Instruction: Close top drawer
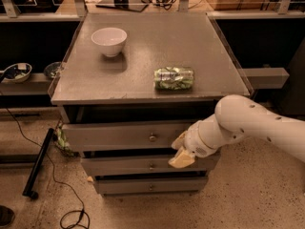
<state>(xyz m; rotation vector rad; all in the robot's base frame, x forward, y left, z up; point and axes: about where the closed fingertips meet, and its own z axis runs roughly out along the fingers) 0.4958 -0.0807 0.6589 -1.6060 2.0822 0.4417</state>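
Observation:
The top drawer (114, 136) is the widest grey front of the cabinet, with a small round metal knob (152, 138) at its centre. It stands slightly out from the cabinet, with a dark gap above it under the cabinet top (143, 56). My gripper (180, 151), with yellowish tips on a white arm (248, 123), is at the right part of the drawer's front, just right of and below the knob. It overlaps the lower edge of that front. Two narrower drawers (143, 165) lie below.
A white bowl (109, 39) and a green crumpled can (174, 78) lie on the cabinet top. A shelf at the left holds small bowls (16, 72). A black pole (38, 163) and a cable (71, 213) lie on the floor at the left.

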